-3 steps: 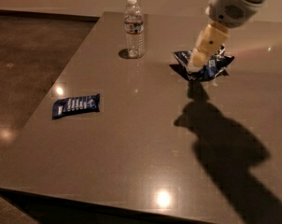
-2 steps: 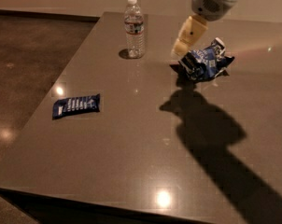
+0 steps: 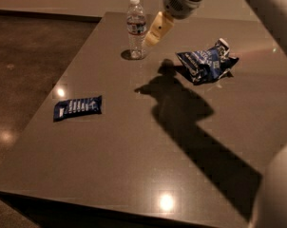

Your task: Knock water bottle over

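The water bottle (image 3: 136,27) stands upright near the far left part of the grey table (image 3: 134,141). It is clear and ribbed, with a white cap and a thin label band with red. My gripper (image 3: 153,36) hangs from the arm coming in at the top. Its cream fingertips point down and left, just to the right of the bottle at about label height, very close to it in the picture. Whether they touch the bottle cannot be told.
A crumpled dark blue snack bag (image 3: 206,62) lies to the right of the gripper. A flat dark blue packet (image 3: 78,108) lies at the left of the table. The table's left edge drops to a dark floor (image 3: 24,70). The arm's shadow crosses the table's middle.
My gripper has moved left, from above the crumpled blue bag to in front of the water bottle and a little to its right. The bottle still stands upright.
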### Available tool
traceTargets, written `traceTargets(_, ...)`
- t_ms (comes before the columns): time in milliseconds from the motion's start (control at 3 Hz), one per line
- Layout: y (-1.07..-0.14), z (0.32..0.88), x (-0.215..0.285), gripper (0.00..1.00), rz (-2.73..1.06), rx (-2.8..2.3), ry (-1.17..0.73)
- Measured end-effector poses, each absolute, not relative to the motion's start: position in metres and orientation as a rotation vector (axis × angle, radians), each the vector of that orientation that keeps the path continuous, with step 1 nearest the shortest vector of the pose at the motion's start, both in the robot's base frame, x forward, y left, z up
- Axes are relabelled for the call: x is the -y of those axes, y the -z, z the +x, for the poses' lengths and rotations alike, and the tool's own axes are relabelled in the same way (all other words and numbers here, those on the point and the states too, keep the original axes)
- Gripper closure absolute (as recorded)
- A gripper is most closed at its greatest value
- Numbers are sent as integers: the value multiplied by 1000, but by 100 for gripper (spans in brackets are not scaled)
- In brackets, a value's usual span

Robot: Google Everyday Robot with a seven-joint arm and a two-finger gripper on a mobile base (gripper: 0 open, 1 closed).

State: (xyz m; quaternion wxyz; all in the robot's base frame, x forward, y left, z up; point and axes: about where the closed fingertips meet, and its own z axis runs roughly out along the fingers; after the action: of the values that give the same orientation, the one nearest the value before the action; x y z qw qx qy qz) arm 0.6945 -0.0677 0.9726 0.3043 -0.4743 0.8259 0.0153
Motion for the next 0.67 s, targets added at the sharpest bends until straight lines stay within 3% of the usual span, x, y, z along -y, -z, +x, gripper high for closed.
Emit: traceTargets(667,-970,742,11,0,-1084,-2174,-111)
